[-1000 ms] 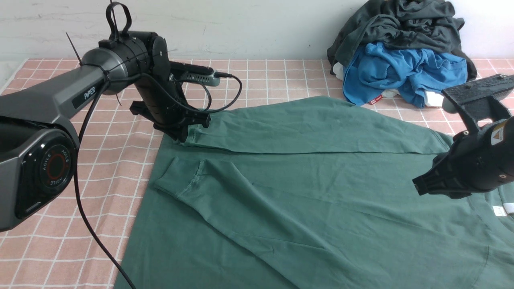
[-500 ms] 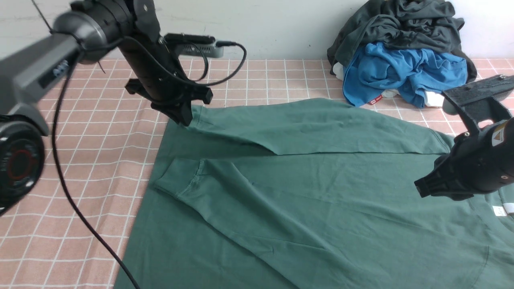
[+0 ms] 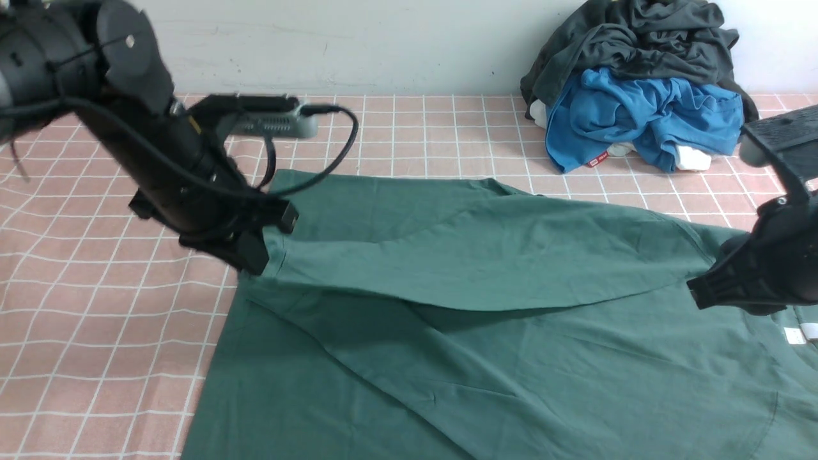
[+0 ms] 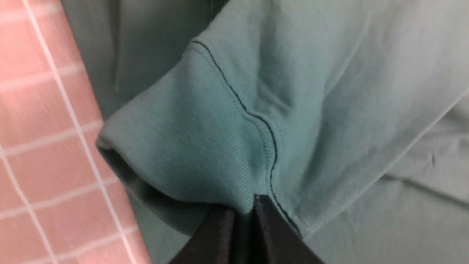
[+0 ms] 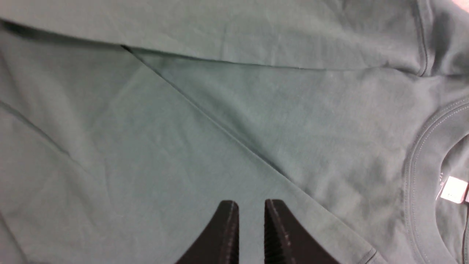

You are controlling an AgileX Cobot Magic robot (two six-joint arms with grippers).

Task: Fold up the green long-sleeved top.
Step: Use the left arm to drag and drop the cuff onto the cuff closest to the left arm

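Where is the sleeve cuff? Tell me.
Front view, left side: the sleeve cuff is pinched in the left gripper, just above the green long-sleeved top.

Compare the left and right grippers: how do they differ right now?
The left gripper has its fingers pinched on a sleeve cuff; the right gripper holds nothing, fingers slightly apart. The left gripper lifts that sleeve above the top at its left side; the right gripper hovers over the body near the collar. Both have black fingers and are over the same garment.
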